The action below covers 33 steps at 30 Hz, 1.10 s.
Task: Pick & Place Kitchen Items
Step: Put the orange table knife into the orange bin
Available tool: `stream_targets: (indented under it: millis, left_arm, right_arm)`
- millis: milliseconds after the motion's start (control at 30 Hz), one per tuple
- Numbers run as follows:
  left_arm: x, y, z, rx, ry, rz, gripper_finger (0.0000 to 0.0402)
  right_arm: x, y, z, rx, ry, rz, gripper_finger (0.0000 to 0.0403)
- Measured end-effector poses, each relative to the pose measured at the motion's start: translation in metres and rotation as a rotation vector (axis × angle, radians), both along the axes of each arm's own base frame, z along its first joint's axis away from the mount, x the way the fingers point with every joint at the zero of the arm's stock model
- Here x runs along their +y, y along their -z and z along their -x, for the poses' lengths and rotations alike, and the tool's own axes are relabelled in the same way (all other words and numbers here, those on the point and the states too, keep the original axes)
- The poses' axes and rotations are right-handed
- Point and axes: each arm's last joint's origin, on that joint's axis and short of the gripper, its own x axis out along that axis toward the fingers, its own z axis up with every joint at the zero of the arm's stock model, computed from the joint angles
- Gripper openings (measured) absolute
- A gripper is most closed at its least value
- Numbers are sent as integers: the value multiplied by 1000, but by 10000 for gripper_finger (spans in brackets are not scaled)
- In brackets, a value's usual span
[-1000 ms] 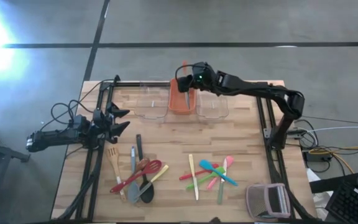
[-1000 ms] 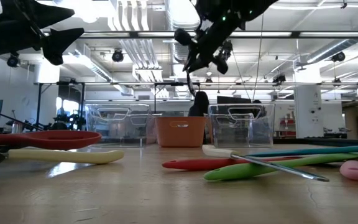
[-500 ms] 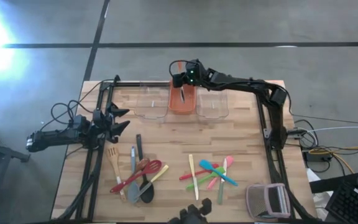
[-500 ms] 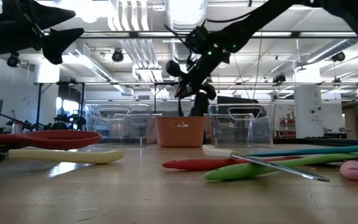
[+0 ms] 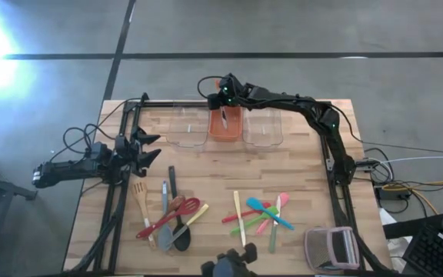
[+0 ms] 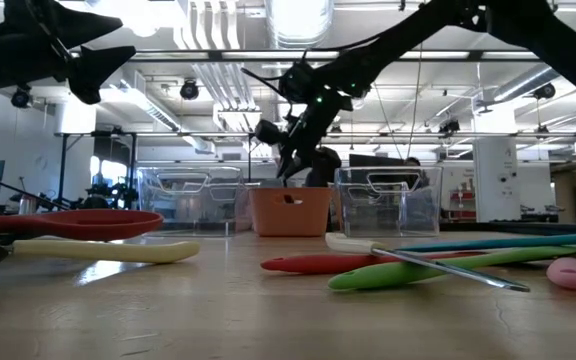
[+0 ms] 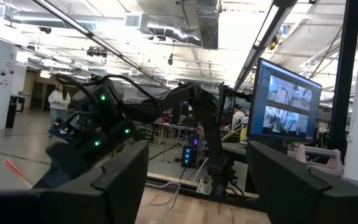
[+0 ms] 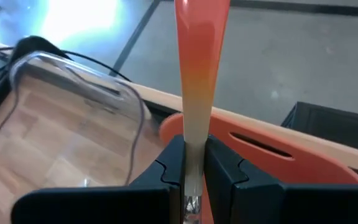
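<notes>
Right end effector clamping orange-handled utensil, seemingly a spatula, over red bin

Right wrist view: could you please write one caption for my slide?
Right tool shut on an orange-and-cream utensil, held above the red bin beside a clear bin.

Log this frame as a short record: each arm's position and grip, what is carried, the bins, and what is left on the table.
right gripper: over the far end of the red bin, fingers shut on an orange utensil handle
left gripper: waits at the table's left edge, fingers open, empty
bins: red bin between two clear bins
large utensils: loose pile, front left
small plastic spoons: loose pile, front centre
grey-and-pink gadget: front right corner
</notes>
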Motion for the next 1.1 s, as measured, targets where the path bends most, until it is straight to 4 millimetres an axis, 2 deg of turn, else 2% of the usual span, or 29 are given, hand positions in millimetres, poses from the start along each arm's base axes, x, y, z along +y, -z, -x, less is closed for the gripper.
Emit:
stream_targets:
  millis: [767, 1100]
  left_arm:
    - [0, 1, 0, 5, 1, 4, 273]
    - [0, 1, 0, 6, 1, 3, 273]
  right_arm:
    - [7, 26, 9, 88, 43, -57, 24]
    - [8, 31, 11, 102, 44, -64, 24]
